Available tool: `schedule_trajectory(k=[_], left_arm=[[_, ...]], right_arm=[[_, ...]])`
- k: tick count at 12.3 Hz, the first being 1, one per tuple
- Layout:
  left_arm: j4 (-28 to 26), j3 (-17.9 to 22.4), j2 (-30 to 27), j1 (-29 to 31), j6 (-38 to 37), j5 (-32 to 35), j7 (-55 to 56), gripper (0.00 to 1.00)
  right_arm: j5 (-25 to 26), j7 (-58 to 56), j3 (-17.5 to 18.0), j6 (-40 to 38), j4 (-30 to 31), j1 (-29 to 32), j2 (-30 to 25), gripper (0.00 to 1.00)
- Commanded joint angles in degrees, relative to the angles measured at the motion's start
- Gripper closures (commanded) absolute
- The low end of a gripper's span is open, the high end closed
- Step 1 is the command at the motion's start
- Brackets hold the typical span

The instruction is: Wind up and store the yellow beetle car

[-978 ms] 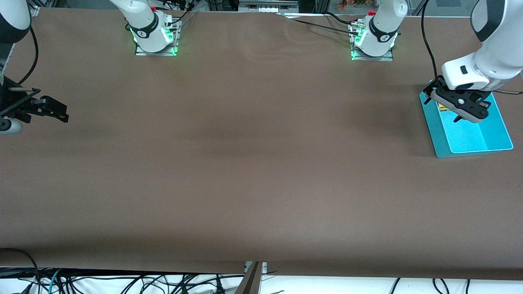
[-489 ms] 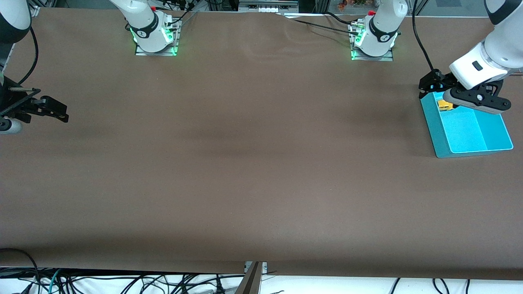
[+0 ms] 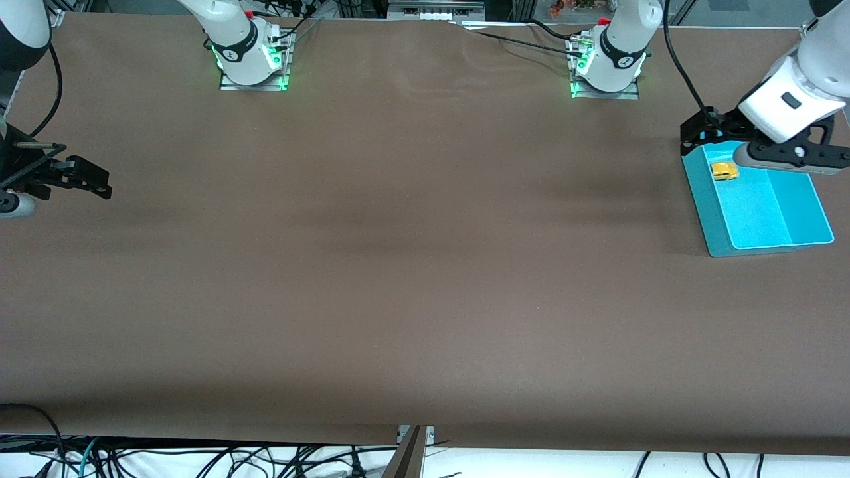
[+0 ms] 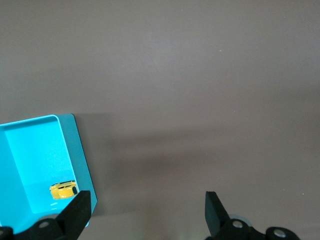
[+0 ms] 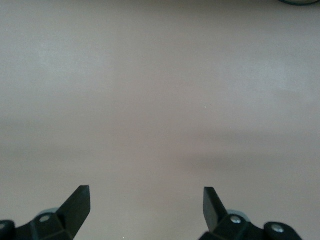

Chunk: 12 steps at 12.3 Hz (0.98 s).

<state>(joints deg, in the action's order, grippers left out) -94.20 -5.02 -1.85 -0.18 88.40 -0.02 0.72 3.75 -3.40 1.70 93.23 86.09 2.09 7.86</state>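
While parked inside the cyan bin (image 3: 720, 219) at the left arm's end of the brown bench (image 3: 398, 265), yellow beetle car (image 3: 724, 171) lay at the bin's 12 o'clock end, long axis running 3 to 9 o'clock; nose direction unclear. Left pincer (image 4: 147, 212) hung spread wide and empty over that end. Right pincer (image 5: 146, 207) waited agape over bare bench at the right arm's end.

Even, fairly bright overhead light; all views sharp.
Matte brown table cover (image 3: 398, 265) shows soft, broad shadow bands across its middle, no hard glare. Green indicator lights glow at both arm bases. Wrist views: diffuse grey shadow streaks on the cover, dark finger silhouettes crisp.
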Motion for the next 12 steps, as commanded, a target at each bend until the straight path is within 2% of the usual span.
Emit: schedule_trajectory(k=[1,3,7,12], left_arm=[[2.44,0.71,1.68,0.8,-1.47,-0.77,-2.29,0.0],[2.44,0.88,1.07,0.8,-1.21,-1.99,-1.69,0.0],[-2.13,1.06,-3.15,1.15,-1.21,-3.67,0.59,0.0],[-1.34,0.53,-2.98,1.06,-1.91,-3.67,6.92,0.0]], right_arm=[[0.82,-0.73,0.24,-1.03,-1.01,0.02,0.05,0.0],[0.73,-0.73,0.24,-1.03,-1.01,0.19,0.14,0.0],[0.82,-0.73,0.24,-0.94,-1.01,0.19,0.41,0.0],[0.64,-0.82,-0.73,-0.94,-1.01,0.72,0.93,0.0]])
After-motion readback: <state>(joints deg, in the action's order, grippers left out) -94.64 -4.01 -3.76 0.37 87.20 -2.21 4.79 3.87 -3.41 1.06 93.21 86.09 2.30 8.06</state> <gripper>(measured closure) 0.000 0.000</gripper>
